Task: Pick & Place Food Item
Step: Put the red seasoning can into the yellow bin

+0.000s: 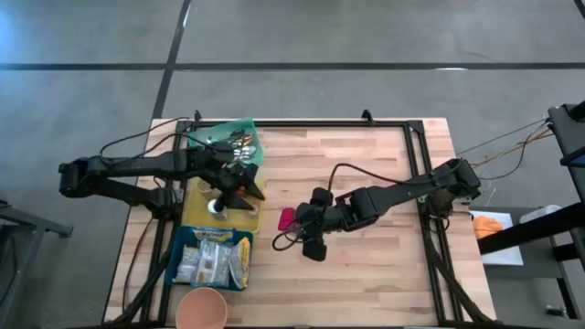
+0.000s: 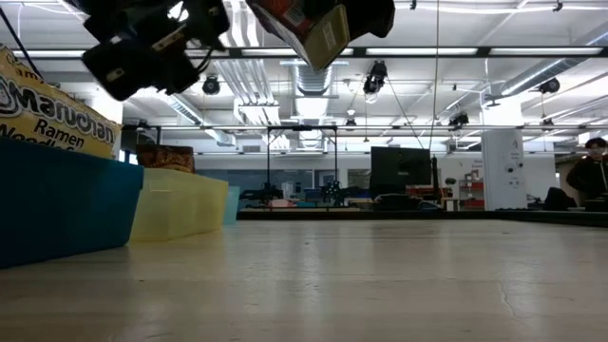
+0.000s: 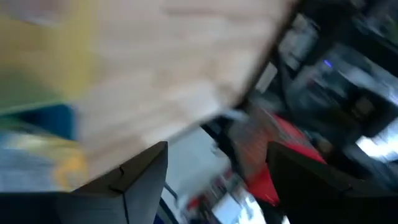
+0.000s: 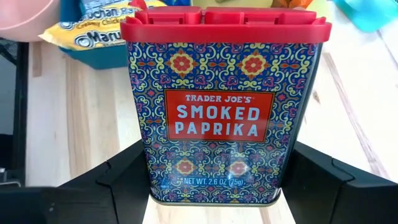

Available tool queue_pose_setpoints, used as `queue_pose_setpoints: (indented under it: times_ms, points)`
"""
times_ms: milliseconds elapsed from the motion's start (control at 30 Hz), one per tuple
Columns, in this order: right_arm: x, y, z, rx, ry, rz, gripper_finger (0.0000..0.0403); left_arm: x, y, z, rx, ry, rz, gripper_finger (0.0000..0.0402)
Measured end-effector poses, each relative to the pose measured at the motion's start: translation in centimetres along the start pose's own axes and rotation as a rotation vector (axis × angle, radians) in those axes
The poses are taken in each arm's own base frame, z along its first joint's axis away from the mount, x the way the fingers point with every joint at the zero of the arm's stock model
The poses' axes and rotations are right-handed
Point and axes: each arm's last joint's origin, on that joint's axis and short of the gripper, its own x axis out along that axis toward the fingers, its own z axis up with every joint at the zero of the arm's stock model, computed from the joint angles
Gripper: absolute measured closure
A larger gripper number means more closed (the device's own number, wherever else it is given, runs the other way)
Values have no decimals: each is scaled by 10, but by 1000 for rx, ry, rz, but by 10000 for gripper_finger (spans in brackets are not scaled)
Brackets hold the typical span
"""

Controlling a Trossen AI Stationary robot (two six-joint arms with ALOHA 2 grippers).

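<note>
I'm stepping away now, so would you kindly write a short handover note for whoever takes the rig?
Right tool: closed on the smoked paprika tin, held clear of the wooden table, near its middle.
Left tool: open, holding nothing, hovering over the yellow bin.
Bins along the table's left edge: green bin holds small items, blue bin holds ramen packets. A pink cup stands at the near end.
Done: tin picked up.
Left: carry it to a bin and release; which bin is not evident.
</note>
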Motion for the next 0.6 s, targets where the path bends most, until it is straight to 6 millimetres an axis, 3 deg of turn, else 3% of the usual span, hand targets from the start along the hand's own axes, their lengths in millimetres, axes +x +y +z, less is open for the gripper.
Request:
queue_pose_setpoints:
  times_ms: [233, 600]
  points:
    - [6, -15, 8, 57, -2, 29, 123, 17, -23, -13, 78, 136, -147, 125]
    - [9, -24, 16, 115, -7, 110, 123, 33, -43, -20, 272, 132, -70, 125]
